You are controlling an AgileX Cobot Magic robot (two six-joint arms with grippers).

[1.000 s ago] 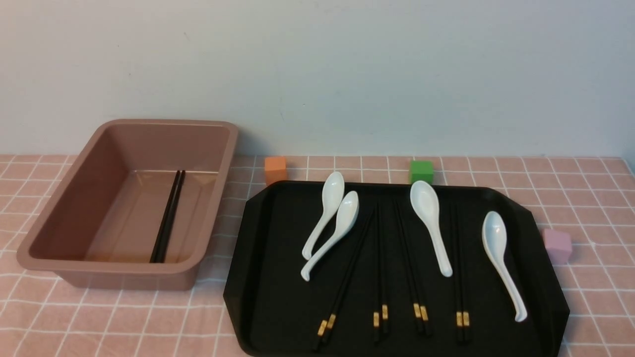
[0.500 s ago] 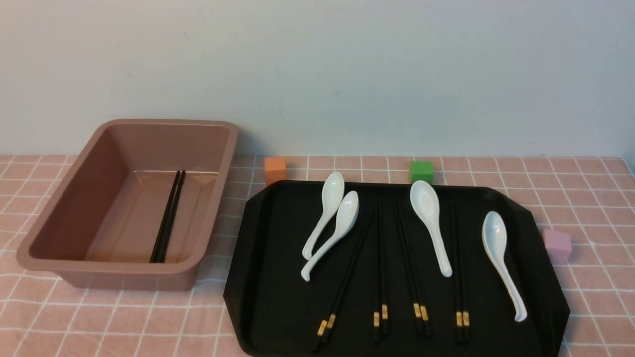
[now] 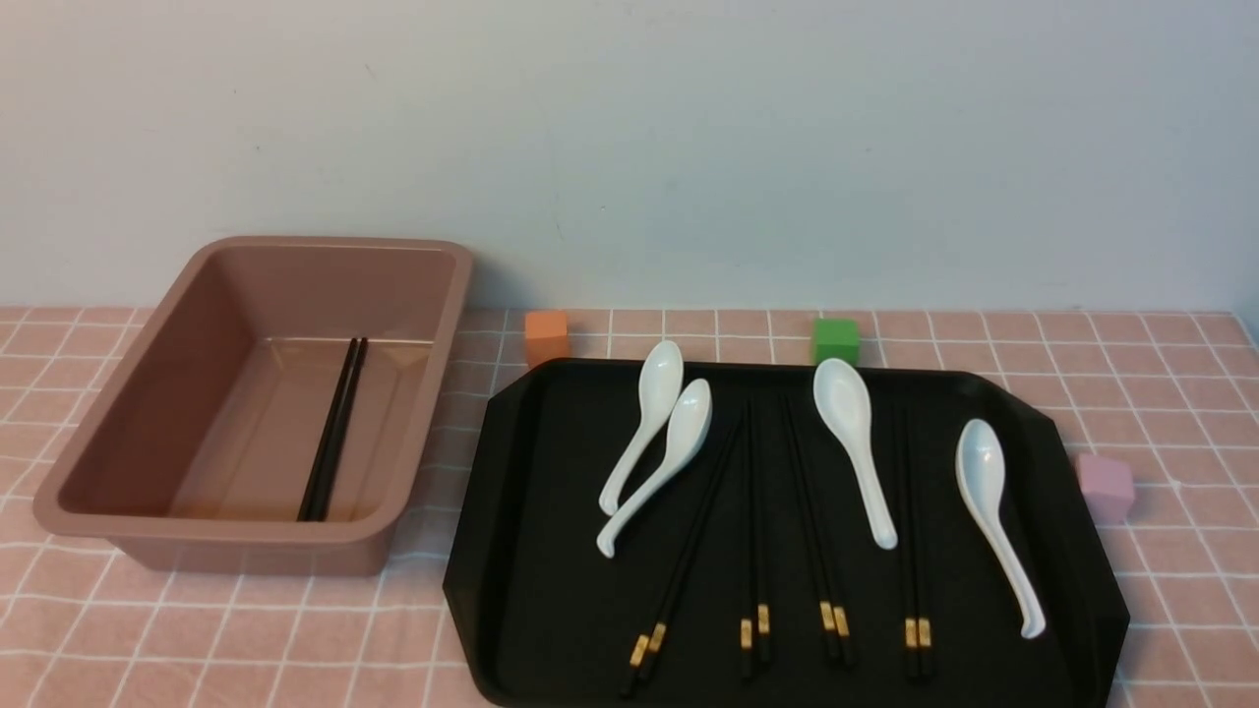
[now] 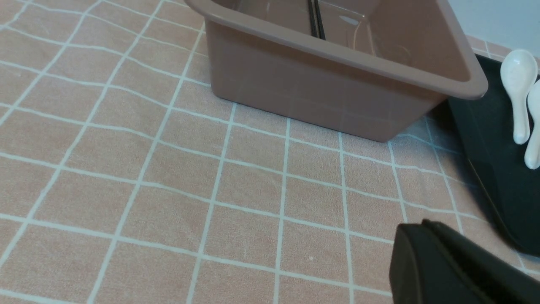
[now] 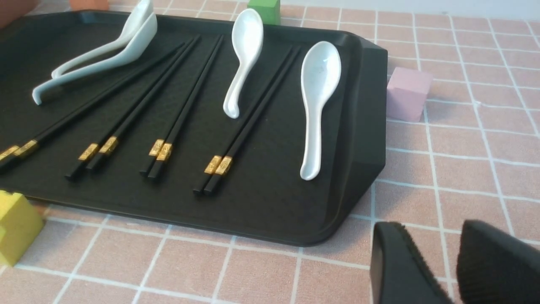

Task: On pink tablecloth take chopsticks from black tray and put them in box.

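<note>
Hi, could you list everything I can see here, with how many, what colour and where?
box: one, brownish-pink, left of the tray
chopsticks in the box: one pair, black
black tray: one, black, on the cloth
chopsticks on the tray: four pairs, black with gold bands
spoons: four, white, on the tray
small blocks: four; orange and green behind the tray, pink at its right, yellow at its near side
tablecloth: one, pink with white grid, under everything
wall: one, pale, behind
left gripper: one, dark, shut, over cloth
right gripper: one, dark, slightly open, over cloth
</note>
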